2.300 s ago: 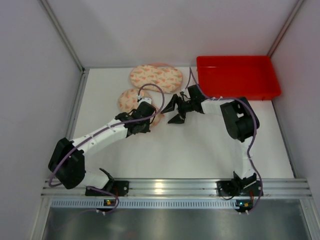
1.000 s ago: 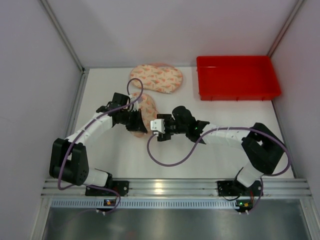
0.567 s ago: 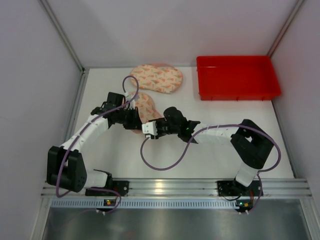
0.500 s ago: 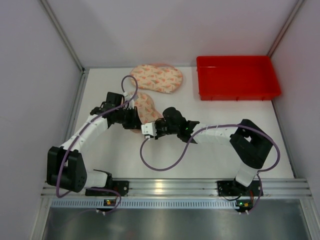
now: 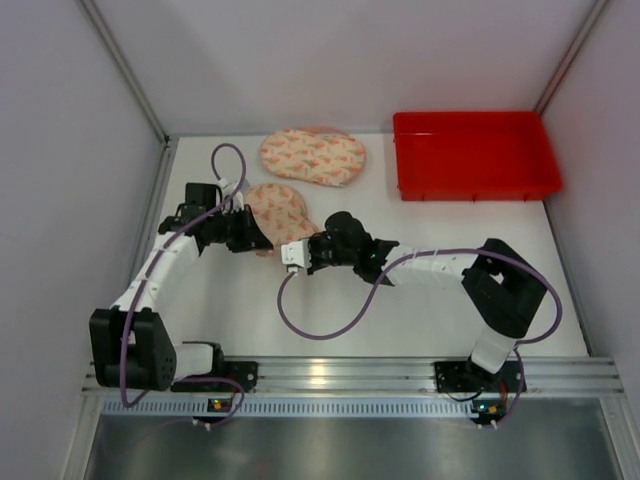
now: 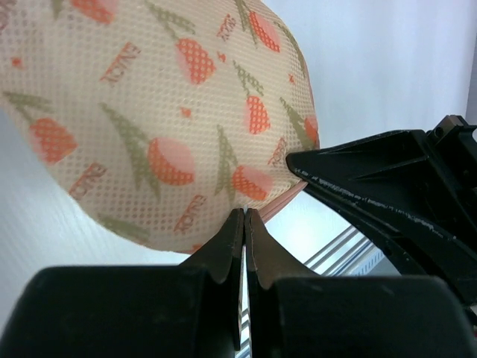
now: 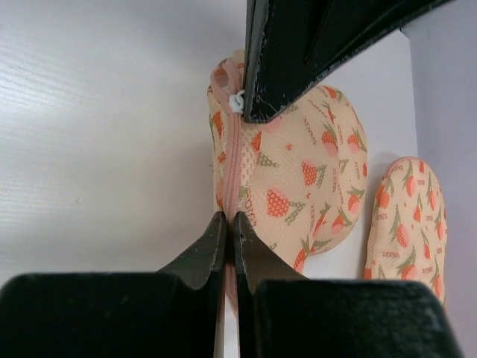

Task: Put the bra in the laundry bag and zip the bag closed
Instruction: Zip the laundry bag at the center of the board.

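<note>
From above, the peach, fruit-printed mesh dome laundry bag (image 5: 275, 205) lies on the white table (image 5: 400, 310), left of centre. It is well apart from the red plastic tray (image 5: 475, 155) at the far right. A second oval piece in the same print (image 5: 313, 157) lies just beyond it, and I cannot tell what that piece is. No bra shows loose; whether it is inside the mesh cannot be told. The left gripper (image 5: 262, 240) and the right gripper (image 5: 284, 251) meet at the bag's near edge. The bag's long axis slants from far-left to near-right, its dome bulging away from the arms.

In the left wrist view, that claw's jaws are pressed together on the bag's lower rim. The other claw's black fingers touch the same rim just to the right.

In the right wrist view, the jaws are fully closed on the pink zip (image 7: 231, 160). The zip runs straight away from the claw up the bag's flat side. A small white zip pull (image 7: 237, 102) sits at the far end, against the left finger.

The step looks like closing the zip. It should go best if the right claw acts only as an anchor, keeping the tape taut. The left should draw the pull along the track's own line, low to the table. Pulling sideways or lifting would likely buckle the soft mesh and jam the slider.
</note>
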`<state>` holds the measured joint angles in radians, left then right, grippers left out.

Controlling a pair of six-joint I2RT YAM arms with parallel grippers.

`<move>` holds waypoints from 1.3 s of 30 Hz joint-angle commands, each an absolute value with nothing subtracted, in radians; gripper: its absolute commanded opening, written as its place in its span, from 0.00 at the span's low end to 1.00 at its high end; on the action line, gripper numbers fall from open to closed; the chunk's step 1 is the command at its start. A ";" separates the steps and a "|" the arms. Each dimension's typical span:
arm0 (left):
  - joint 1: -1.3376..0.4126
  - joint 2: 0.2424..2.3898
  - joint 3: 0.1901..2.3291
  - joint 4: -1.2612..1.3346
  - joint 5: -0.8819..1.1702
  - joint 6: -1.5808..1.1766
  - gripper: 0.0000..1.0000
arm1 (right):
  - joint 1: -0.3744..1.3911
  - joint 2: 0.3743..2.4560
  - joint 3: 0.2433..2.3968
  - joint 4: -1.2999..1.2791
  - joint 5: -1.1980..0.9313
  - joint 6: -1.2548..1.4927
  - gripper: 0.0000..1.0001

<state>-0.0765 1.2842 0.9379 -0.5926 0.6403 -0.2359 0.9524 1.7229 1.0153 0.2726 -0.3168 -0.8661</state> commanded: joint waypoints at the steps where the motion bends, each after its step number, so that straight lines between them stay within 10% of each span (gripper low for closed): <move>1: -0.014 1.230 0.953 -0.609 0.621 -0.195 0.00 | 0.907 1.675 1.009 0.242 -0.267 -0.818 0.00; 34: 0.241 1.250 0.877 -0.465 0.624 -0.218 0.00 | 0.827 1.566 0.959 0.190 -0.316 -0.749 0.00; 39: 0.244 1.221 0.903 -0.465 0.628 -0.212 0.49 | 0.876 1.566 0.986 0.045 -0.370 -0.715 0.10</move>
<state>0.2405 1.2625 0.8627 -0.5182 0.6235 -0.2340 0.8383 1.6039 0.9321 0.1474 -0.3229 -0.7452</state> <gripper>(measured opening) 0.420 0.050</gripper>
